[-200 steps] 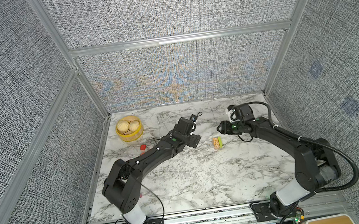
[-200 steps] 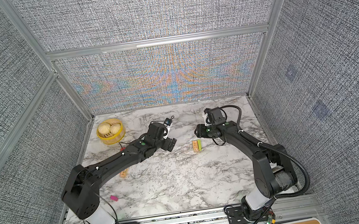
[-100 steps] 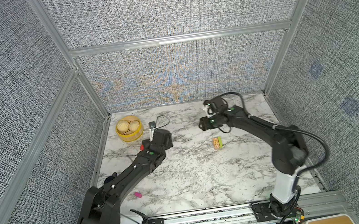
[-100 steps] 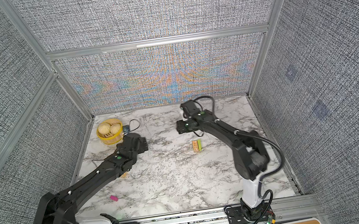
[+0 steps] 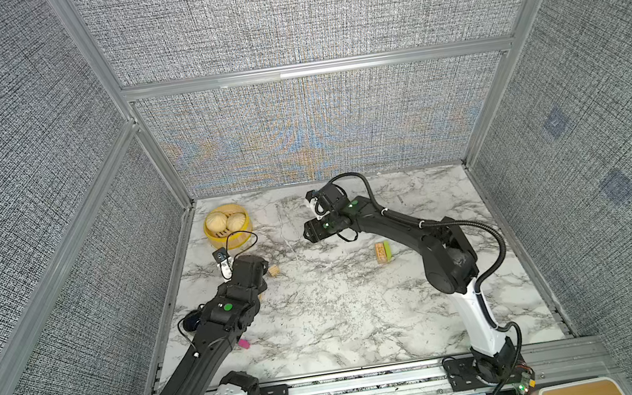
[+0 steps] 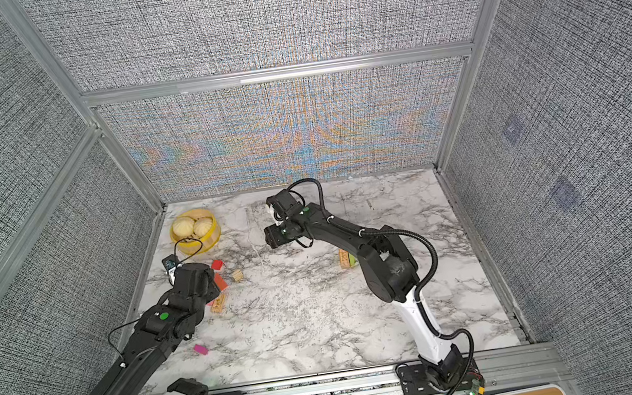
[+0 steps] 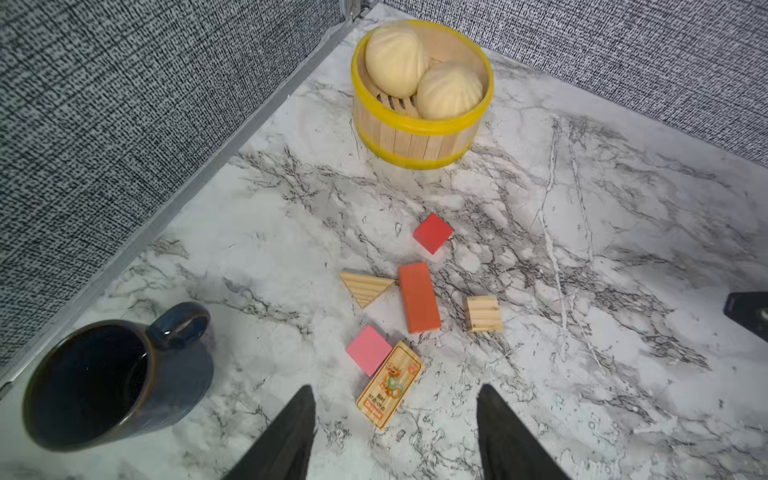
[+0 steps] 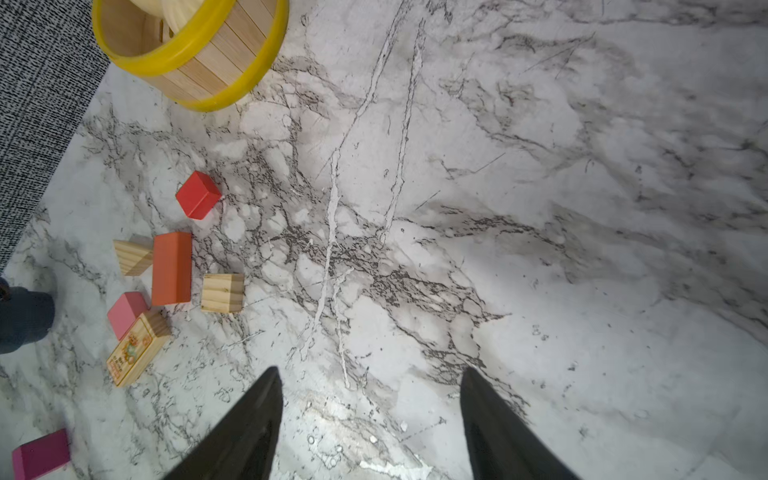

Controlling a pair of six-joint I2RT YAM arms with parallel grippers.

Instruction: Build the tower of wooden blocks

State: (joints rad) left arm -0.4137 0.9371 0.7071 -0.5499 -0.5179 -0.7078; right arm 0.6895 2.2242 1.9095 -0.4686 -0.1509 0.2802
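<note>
left gripper (image 7: 395,388): jaws spread wide, nothing between them, held above the loose wood blocks (image 7: 419,297) on the left side of the tabletop (image 7: 623,249).

loose cluster, left wrist view:
- a red cube (image 7: 433,232) lies nearest the steamer.
- an orange bar (image 7: 419,291) lies flat, with a tan triangle (image 7: 365,286) just beside one long side and a tan cube (image 7: 483,313) near the other.
- a pink cube (image 7: 369,350) touches a printed tan bar (image 7: 390,384).
- a magenta block (image 6: 201,349) lies apart from these, beside the left arm and nearer the front edge.

right gripper (image 8: 370,370): jaws spread wide and empty, over bare marble, roughly between the steamer and the tower in both top views.

tower (image 5: 383,252): right of centre, well apart from the loose cluster. it shows a tan piece and a lime-green piece touching. the right arm partly covers it in a top view (image 6: 343,259). the number of layers cannot be told.

other items: a dark mug (image 7: 116,376) by the left wall, and a yellow steamer (image 7: 415,141) holding two buns (image 7: 395,62) in the back left corner.
</note>
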